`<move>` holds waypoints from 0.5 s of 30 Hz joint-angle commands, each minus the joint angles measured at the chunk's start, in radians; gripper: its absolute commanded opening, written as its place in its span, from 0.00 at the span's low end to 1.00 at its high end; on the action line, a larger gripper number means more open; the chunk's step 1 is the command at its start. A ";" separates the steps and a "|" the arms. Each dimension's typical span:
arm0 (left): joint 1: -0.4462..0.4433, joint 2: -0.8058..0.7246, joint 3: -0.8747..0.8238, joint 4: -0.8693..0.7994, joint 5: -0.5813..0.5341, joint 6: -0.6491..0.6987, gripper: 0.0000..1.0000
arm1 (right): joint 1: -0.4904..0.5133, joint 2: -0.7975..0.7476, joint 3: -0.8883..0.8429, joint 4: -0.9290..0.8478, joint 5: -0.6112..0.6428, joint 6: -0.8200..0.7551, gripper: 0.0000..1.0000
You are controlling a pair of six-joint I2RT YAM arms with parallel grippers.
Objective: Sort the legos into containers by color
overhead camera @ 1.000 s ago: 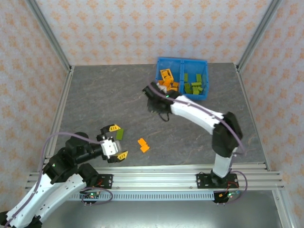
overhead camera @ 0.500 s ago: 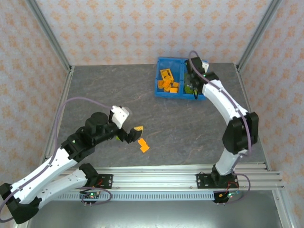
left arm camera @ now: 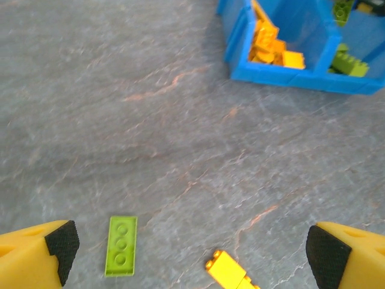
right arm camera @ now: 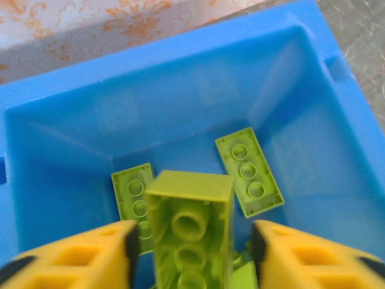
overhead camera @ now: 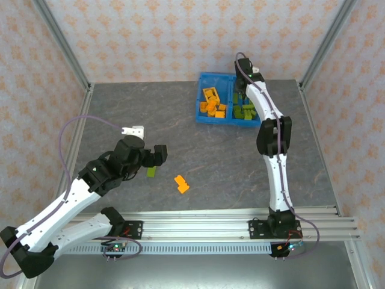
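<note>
The right hand (right arm camera: 192, 241) is hanging over the right compartment of the blue bin (right arm camera: 180, 96), with its fingers (right arm camera: 90, 253) standing apart. A lime green brick (right arm camera: 189, 223) is sitting between them, its hollow underside facing the wrist camera. A small gap is showing on either side, so the pads are not pressing it. Beneath that hand, two flat green plates (right arm camera: 249, 171) are lying on the compartment floor, one to each side of the brick's far end.

The left hand (overhead camera: 157, 153) is hovering over the worktop (overhead camera: 240, 168), well apart from the bin. It is spread wide and gripping nothing. From its wrist, an upturned green brick is lying just beside one finger (left arm camera: 36, 253). An orange brick (left arm camera: 231, 272) is lying between the two fingers, nearer the middle. The fingers are touching neither piece. Far ahead of this hand, the bin's left compartment is holding orange pieces (left arm camera: 267, 45) and the right one is holding green pieces (left arm camera: 349, 60).
</note>
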 commanded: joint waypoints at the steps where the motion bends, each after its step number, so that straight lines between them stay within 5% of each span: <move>1: 0.031 0.046 0.012 -0.095 0.018 -0.085 1.00 | -0.002 -0.002 0.122 -0.141 -0.001 -0.020 0.59; 15: 0.200 0.354 -0.034 0.008 0.157 -0.002 0.94 | -0.001 -0.627 -0.722 0.129 -0.239 -0.024 0.66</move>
